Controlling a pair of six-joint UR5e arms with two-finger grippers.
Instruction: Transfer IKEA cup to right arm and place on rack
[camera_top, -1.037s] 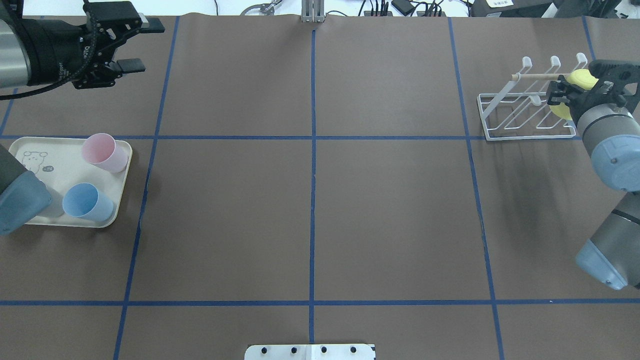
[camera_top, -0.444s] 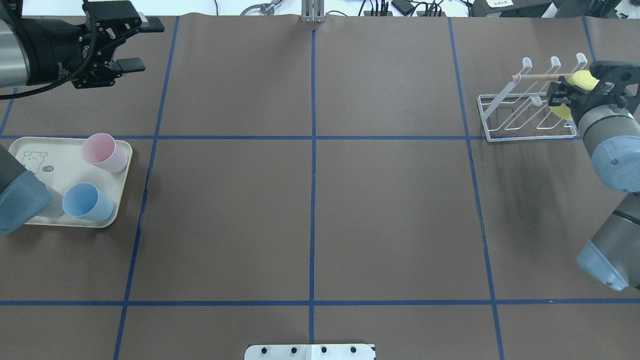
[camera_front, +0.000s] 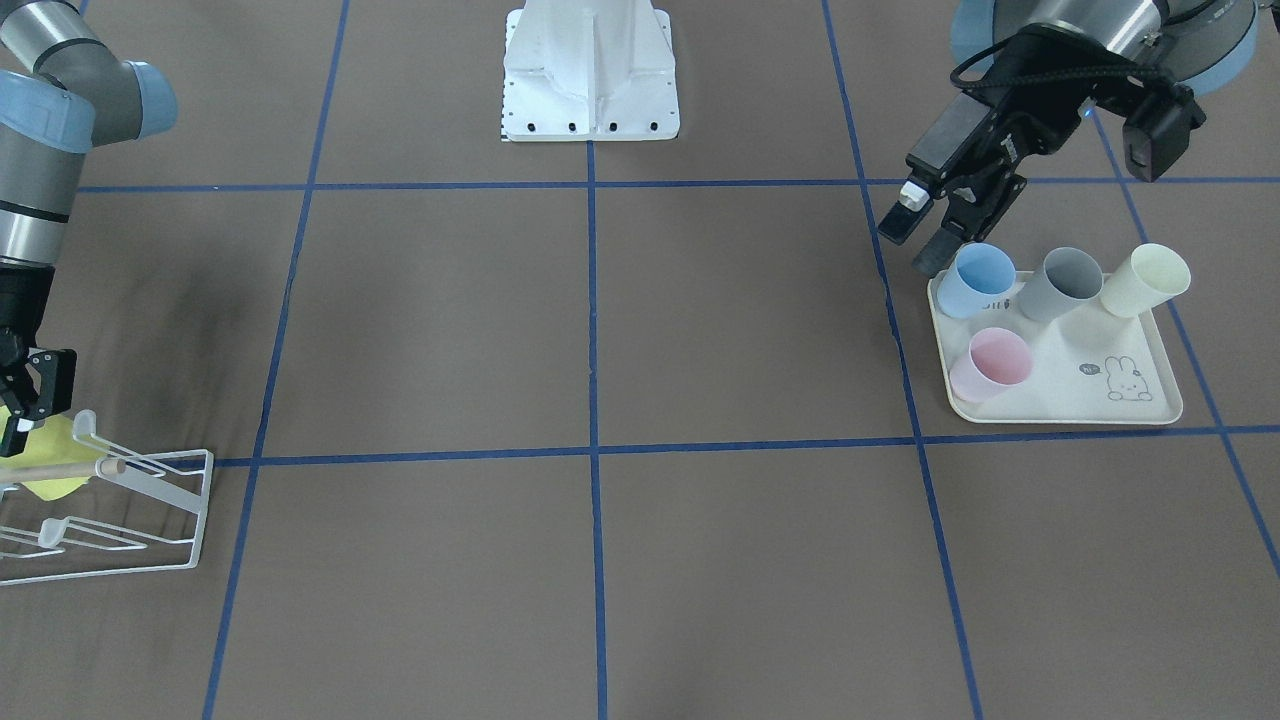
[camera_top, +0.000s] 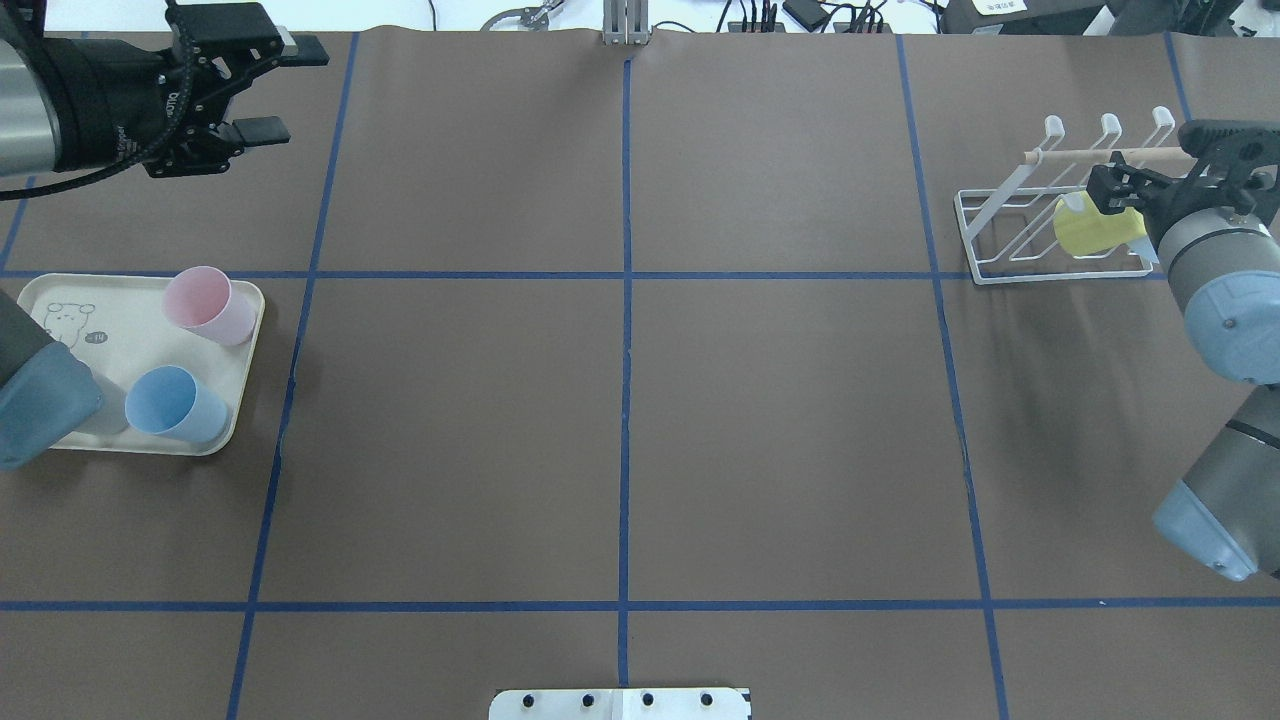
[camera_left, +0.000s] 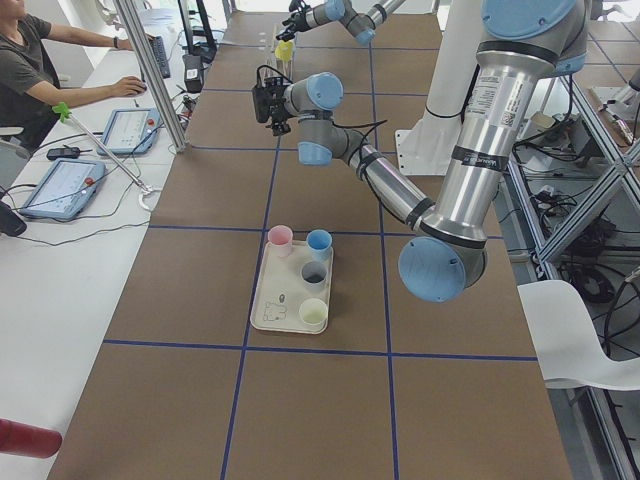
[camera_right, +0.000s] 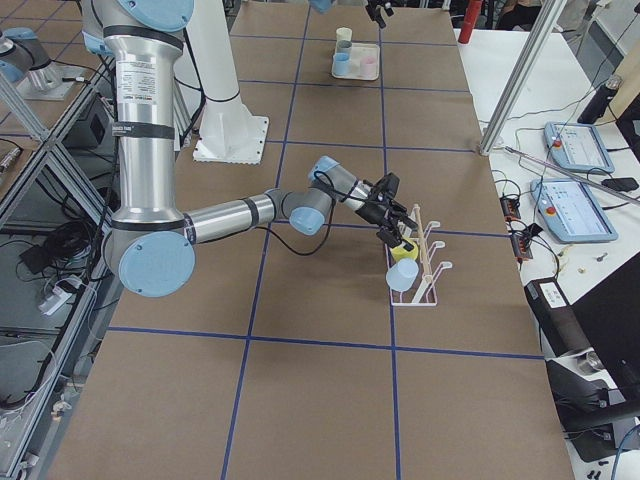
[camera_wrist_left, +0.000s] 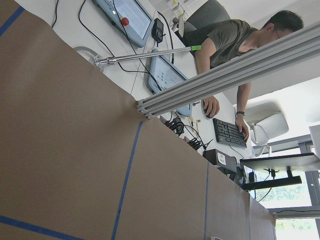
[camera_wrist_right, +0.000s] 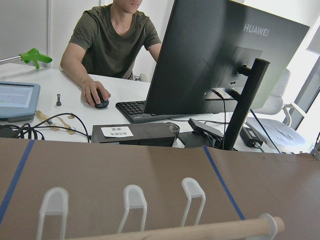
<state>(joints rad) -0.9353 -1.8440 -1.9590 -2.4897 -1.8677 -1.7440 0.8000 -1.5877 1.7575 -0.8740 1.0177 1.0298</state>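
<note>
Overhead exterior view, from the near edge outward: my white base plate (camera_top: 620, 705) sits at bottom centre. At mid left the cream tray (camera_top: 110, 330) shows only a pink cup (camera_top: 205, 303) and a blue cup (camera_top: 175, 403), because my left elbow (camera_top: 40, 400) covers the rest. The front-facing view shows what the elbow hides: a grey cup (camera_front: 1065, 283) and a cream cup (camera_front: 1145, 280) in the tray's back row.

At upper right, the yellow cup (camera_top: 1090, 228) lies in the white rack (camera_top: 1010, 265), down among the slanted prongs, with a white prong tip at its left end. I cannot tell whether it is threaded on that prong. My right claw (camera_top: 1112, 192) hovers just above it, below the wooden rod (camera_top: 1090, 153). The right-side view shows its fingers spread and not gripping the cup. The right wrist view sees three prong tips and the rod, but no cup. At upper left my left claw (camera_top: 300, 90) hangs with its fingers wide apart and empty.

A moment ago the yellow cup was up at the rod, between my right fingers; now it has dropped lower and to the left, into the rack. My left claw, the tray and its cups have not shifted.

The table (camera_top: 780, 430) is covered in brown paper crossed by a grid of blue tape. Beyond its far edge, the right wrist view shows a person (camera_wrist_right: 115, 35) seated at a white desk with a keyboard (camera_wrist_right: 137, 111) and a dark monitor (camera_wrist_right: 220, 65).
</note>
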